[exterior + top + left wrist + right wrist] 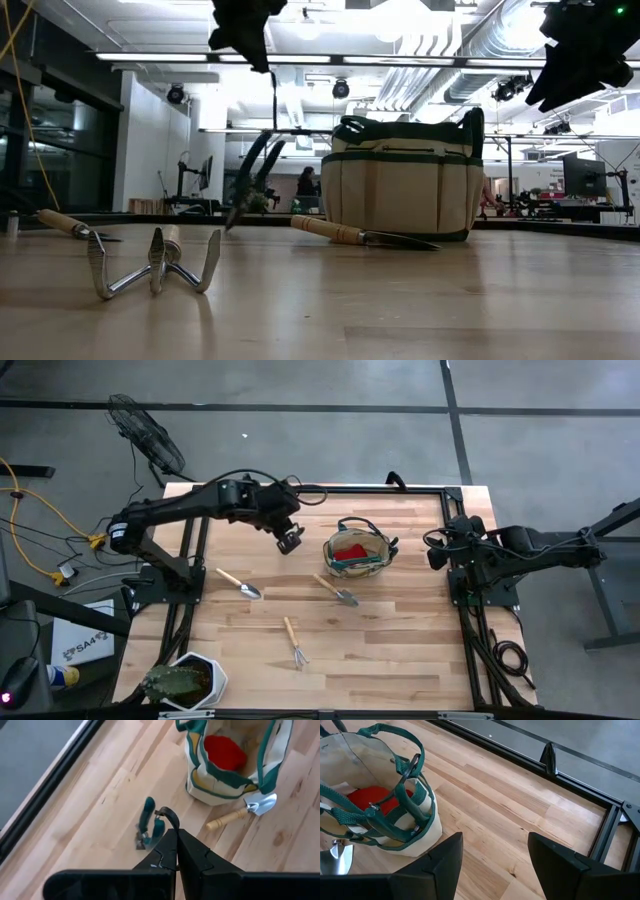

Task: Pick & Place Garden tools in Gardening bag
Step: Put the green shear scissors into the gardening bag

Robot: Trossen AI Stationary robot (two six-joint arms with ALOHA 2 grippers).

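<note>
Soft khaki gardening bag [357, 553] holds a rounded red lump [224, 751]

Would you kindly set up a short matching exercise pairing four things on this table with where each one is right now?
Things:
1. red lump
2. pruning shears
3. pronged rake
4. cactus pot

Places:
A. hanging from the shut left gripper
B. at a table corner
C. inside the gardening bag
D. lying alone on the open wood

Pairs: 1-C, 2-A, 3-D, 4-B
</note>
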